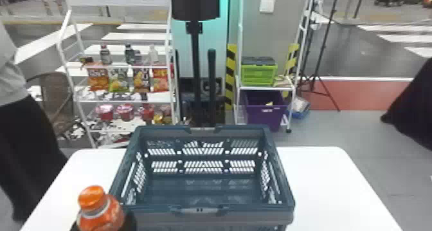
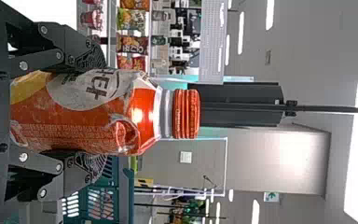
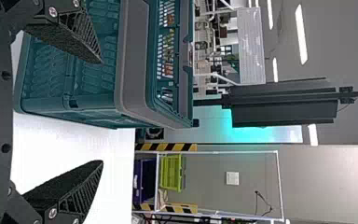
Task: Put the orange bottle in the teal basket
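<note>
Carry-over step: basket [image 1: 244,218] on the table, left gripper [image 2: 95,111] out by its near left corner, bottle [image 1: 100,216] upright in there, not in the basket. Left fingers are parted only by the bottle's width, one per side; grip looks firm. Next, I'd get the base above the basket's rim, shift right and forward over it, lower, then let go. Others: snack rack [image 1: 128,102] behind the basket to its left, table [image 1: 324,182] under it, purple bin [image 1: 263,114] beyond it to the right, green crate [image 1: 258,74] above that bin. Right gripper [image 3: 101,112] waits by the basket's right side, wide open, nothing held. In the way: the basket's near and left walls; too low and the base snags.
</note>
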Controlling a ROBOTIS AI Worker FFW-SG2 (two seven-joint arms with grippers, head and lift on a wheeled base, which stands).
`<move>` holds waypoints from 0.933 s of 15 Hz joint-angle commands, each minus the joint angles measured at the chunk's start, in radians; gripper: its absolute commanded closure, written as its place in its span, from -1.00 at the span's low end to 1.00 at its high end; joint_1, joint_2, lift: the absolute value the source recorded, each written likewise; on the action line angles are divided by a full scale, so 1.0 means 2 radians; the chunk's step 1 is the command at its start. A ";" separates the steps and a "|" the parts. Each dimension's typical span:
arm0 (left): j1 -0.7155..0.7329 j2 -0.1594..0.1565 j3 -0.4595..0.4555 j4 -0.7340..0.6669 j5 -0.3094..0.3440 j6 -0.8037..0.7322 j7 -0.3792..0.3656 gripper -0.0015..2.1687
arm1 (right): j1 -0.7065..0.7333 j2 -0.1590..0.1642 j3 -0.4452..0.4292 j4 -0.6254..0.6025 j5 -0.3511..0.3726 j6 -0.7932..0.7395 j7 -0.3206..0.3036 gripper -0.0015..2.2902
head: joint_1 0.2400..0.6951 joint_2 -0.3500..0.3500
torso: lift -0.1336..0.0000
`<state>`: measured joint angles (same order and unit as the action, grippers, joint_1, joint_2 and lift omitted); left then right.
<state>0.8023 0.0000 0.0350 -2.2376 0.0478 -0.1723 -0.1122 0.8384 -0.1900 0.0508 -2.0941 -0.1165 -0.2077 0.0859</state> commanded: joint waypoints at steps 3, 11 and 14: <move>-0.061 -0.001 -0.001 -0.039 -0.008 0.130 -0.001 -0.38 | -0.004 0.005 -0.002 0.009 0.000 0.002 0.000 -0.88 | 0.14 0.00 | 1.00; -0.235 0.064 -0.011 -0.009 -0.012 0.363 -0.041 -0.43 | -0.011 0.016 -0.002 0.018 0.010 0.018 -0.005 -0.88 | 0.14 0.00 | 1.00; -0.311 0.101 -0.030 0.040 -0.010 0.425 -0.070 -0.43 | -0.016 0.021 -0.002 0.025 0.014 0.025 -0.007 -0.88 | 0.14 0.00 | 1.00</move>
<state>0.2467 0.1714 -0.0061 -2.2035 0.0273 0.6313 -0.2424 0.8106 -0.1526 0.0475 -2.0504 -0.0935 -0.1660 0.0726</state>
